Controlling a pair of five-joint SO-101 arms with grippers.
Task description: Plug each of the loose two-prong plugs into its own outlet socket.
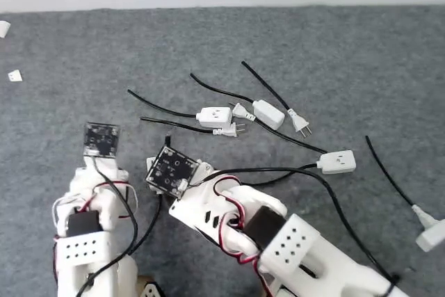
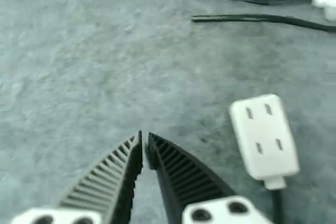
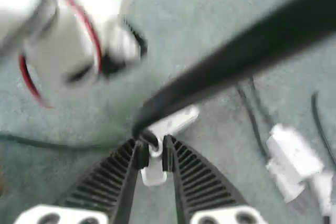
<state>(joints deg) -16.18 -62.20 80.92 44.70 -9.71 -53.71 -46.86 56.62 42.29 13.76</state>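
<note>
Nearest, the right arm [image 1: 292,248] sits low in the high view; a loose plug [image 1: 226,131] lies beyond, beside an outlet socket [image 1: 213,115]. Left wrist: left gripper [image 2: 145,145] closed, empty, white socket [image 2: 265,135] just beside. Right wrist: right gripper [image 3: 152,148] clamped on the white plug's neck

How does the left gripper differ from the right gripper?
The left gripper is shut on nothing; the right gripper is shut on a white connector. Bare carpet lies under the left gripper; a black cord leads from the right gripper. Both have black ribbed fingers.
</note>
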